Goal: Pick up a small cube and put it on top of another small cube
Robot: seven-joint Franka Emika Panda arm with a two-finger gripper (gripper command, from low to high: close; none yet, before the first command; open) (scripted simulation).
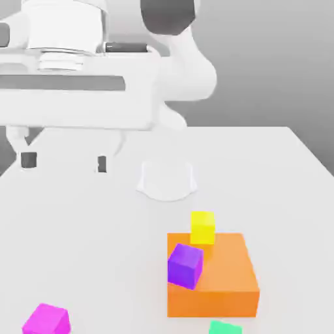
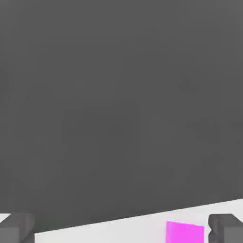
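The approach step is judged to be in hand: the gripper (image 1: 64, 162) is held high with its fingers spread wide and nothing grasped. The magenta cube (image 1: 46, 320) lies at about seven o'clock on the table (image 1: 85, 248), well apart from the yellow cube (image 1: 203, 227) on the orange block (image 1: 222, 277). A descent over the magenta cube is called for next.

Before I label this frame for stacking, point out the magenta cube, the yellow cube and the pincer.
magenta cube (image 1: 45, 320), exterior view, top face.
yellow cube (image 1: 203, 227), exterior view, front face.
pincer (image 1: 64, 162), exterior view, midway between fingertips.
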